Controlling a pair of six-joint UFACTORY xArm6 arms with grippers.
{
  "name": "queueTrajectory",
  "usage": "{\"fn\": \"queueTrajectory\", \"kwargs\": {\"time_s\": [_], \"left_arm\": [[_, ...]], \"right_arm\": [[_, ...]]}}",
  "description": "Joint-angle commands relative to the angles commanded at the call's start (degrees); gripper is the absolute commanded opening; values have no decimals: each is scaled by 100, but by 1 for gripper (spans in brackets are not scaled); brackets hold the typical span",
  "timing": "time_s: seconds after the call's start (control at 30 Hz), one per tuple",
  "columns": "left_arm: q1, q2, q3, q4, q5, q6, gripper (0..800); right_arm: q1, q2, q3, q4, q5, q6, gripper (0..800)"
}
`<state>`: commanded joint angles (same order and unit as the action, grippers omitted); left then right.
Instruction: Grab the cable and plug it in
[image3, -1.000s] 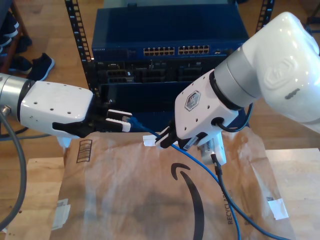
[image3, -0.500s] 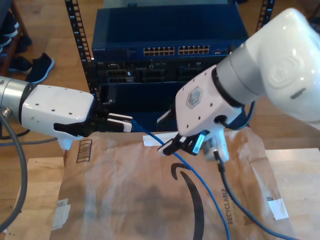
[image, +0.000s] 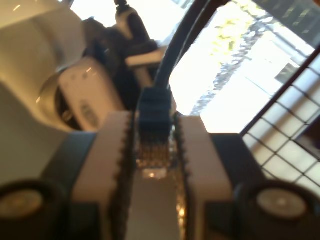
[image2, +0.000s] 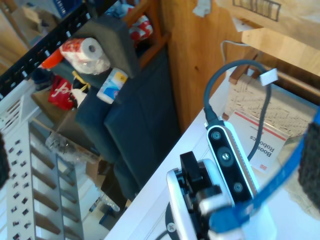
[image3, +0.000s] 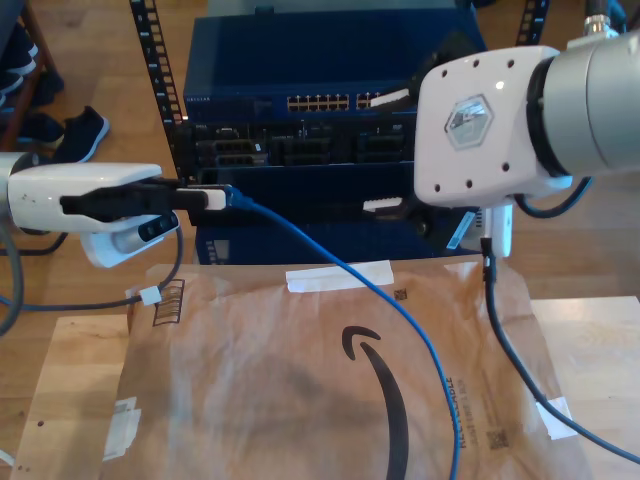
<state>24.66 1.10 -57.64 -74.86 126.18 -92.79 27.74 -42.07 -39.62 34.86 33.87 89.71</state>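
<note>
Clamped narrow in my first pincer (image3: 213, 197): small translucent blue plug (image: 154, 107) of the thin bright-blue ethernet cable (image3: 330, 262). Plug contacts toward the wrist, cord leaving past the fingertips, so not yet aimed at a port. Slack trailing over the brown paper sheet (image3: 250, 390) on the counter. My second pincer (image3: 390, 150) wide, holding nothing, before the dark-blue rack-mounted network switch (image3: 350, 101); probably ready for a handover.

A white card (image2: 267, 146) in the second wrist view is showing black print reading roughly "Boos Robotics". Small print is running along the brown paper (image3: 470, 408) in the exterior view, reading "RECYCLABLE".
</note>
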Motion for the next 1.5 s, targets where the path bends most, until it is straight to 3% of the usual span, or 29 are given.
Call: {"fn": "queueTrajectory", "kwargs": {"time_s": [0.1, 0.3, 0.53, 0.73, 0.97, 1.5], "left_arm": [[-26, 44, 9, 9, 369, -237, 2], [-9, 53, 105, 35, 404, -510, 2], [114, 519, 79, 18, 378, -818, 2], [185, 510, 35, -220, 378, -853, 5], [316, 510, 18, -246, 396, -888, 5], [264, 431, 53, -255, 624, -703, 22]], "right_arm": [[501, -18, 273, 0, -765, -229, 791], [1600, -18, 607, -62, -2092, -527, 791], [1644, -9, 589, -141, -2154, -519, 790], [1960, -9, 659, -114, -2171, -466, 791], [2242, 114, 879, -105, -2954, -457, 783], [2365, 624, 642, -79, -3420, -273, 753]]}}
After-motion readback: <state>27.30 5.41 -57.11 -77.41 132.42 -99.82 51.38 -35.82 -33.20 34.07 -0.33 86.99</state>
